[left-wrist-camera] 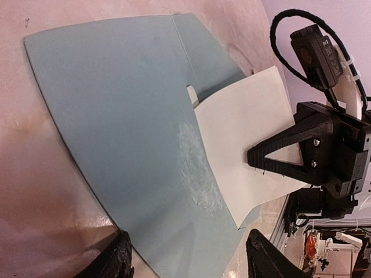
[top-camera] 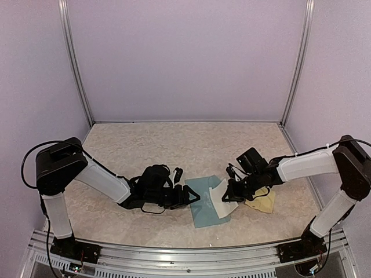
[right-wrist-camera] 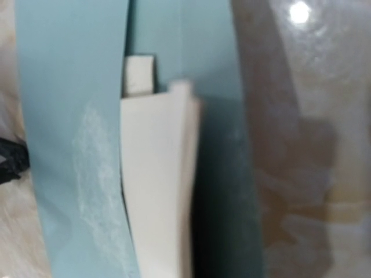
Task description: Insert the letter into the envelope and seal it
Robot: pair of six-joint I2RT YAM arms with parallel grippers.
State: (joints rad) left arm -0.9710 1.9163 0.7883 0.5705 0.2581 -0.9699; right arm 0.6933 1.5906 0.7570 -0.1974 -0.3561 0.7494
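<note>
Right gripper (top-camera: pixel 233 194) jaws pinch the white letter (top-camera: pixel 220 201), its edge seemingly tucked into the teal envelope (top-camera: pixel 202 217) at near-centre on the desk. Left gripper (top-camera: pixel 190 197) jaws gape at the envelope's left edge. Best pin the envelope, then slide the letter leftward, flat.

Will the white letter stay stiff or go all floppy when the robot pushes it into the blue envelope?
Probably floppy: the letter curves upward where the right pincer grips it. It looks like thin paper, so likely very light. Pushed too hard, it might buckle rather than slide into the envelope.
</note>
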